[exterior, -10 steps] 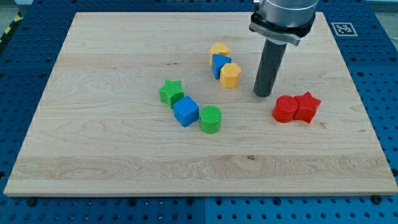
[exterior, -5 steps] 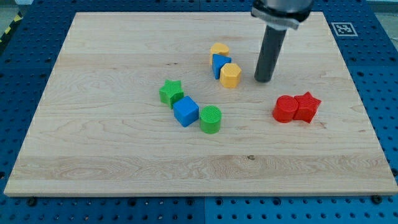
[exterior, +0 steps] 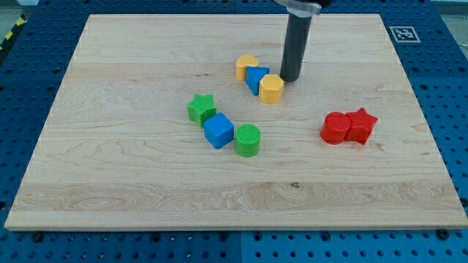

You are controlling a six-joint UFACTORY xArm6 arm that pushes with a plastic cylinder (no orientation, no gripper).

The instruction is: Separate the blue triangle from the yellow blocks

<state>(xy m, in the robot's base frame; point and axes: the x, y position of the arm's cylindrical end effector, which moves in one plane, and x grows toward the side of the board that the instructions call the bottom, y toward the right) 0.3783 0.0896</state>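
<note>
The blue triangle (exterior: 256,77) lies above the board's middle, wedged between two yellow blocks. A yellow rounded block (exterior: 246,67) touches it on the upper left. A yellow hexagonal block (exterior: 271,88) touches it on the lower right. My tip (exterior: 289,78) stands just right of the blue triangle and at the upper right of the yellow hexagonal block, close to or touching both.
A green star (exterior: 201,108), a blue cube (exterior: 219,131) and a green cylinder (exterior: 248,140) form a diagonal chain below the group. A red cylinder (exterior: 336,128) and a red star (exterior: 360,124) sit together at the right. The wooden board (exterior: 110,183) ends in blue pegboard.
My tip has moved up and to the left, from right of the yellow hexagon to beside the triangle. The blue triangle and the upper yellow block have shifted slightly left.
</note>
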